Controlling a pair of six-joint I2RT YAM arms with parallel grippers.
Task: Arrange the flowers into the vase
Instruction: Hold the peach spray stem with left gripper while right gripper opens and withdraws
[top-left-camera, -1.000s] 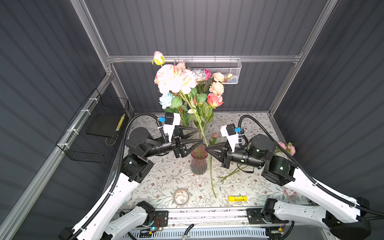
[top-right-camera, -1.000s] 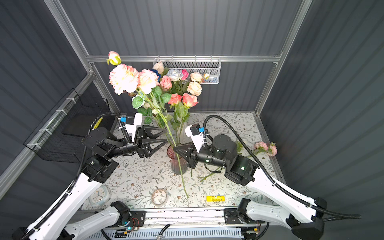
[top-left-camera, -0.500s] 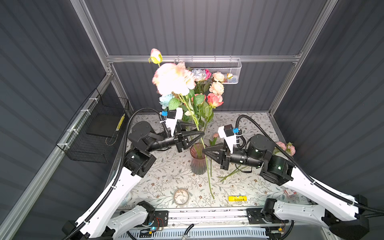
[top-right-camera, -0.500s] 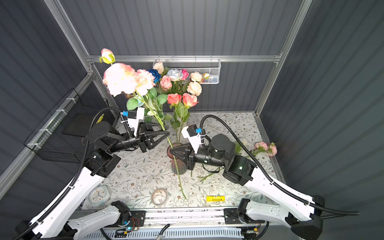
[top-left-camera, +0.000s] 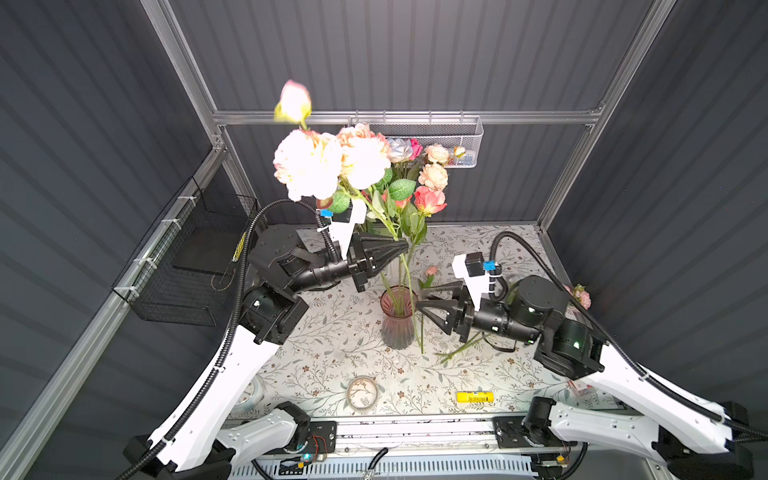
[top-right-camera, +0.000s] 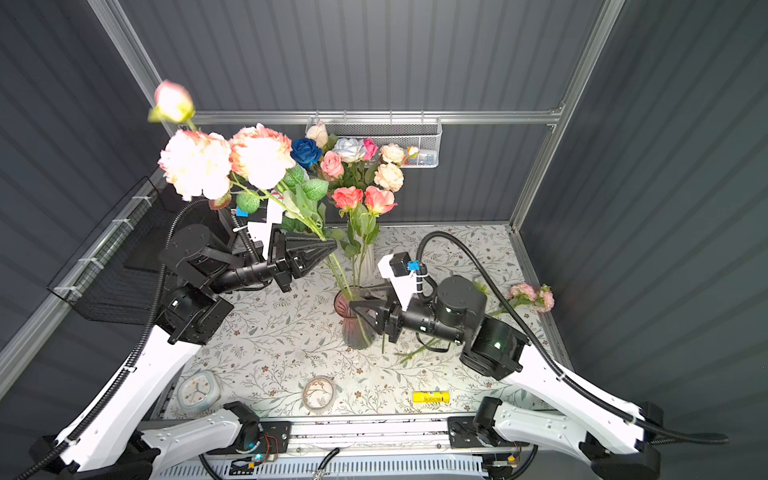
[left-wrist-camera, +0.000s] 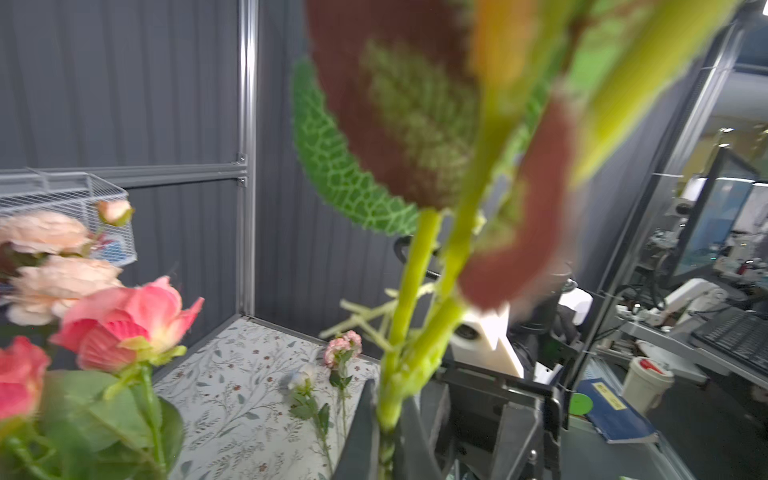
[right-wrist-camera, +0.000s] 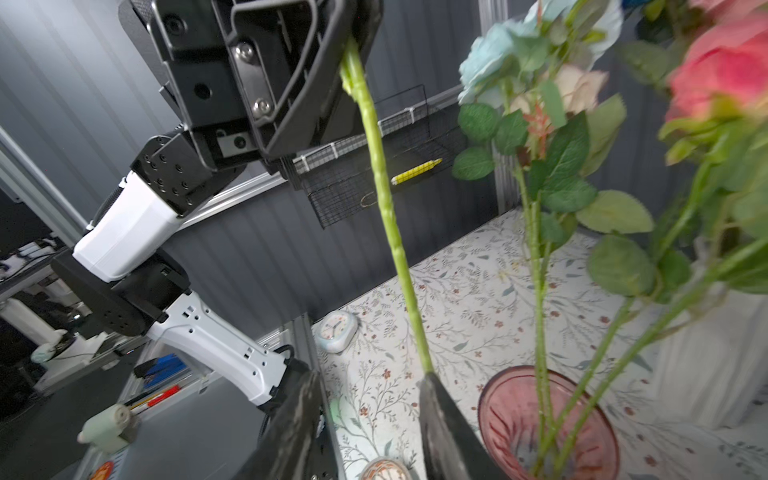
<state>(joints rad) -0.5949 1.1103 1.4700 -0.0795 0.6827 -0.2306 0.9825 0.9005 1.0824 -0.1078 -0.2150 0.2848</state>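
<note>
My left gripper is shut on the green stem of a peony bunch, cream-pink heads up. The stem hangs down beside the pink glass vase, outside its rim. My right gripper stands open by the vase, one finger against the lower stem. Coral roses stand in the vase. Loose pink flowers lie at the right.
A white ribbed vase with more flowers stands behind the pink one. A black wire basket hangs left, a white one on the back rail. Clock, round tin and yellow tube lie near the front.
The left gripper has shut on the peony stem and risen a little. The right gripper has opened and let go of the stem. The peony heads swung left.
</note>
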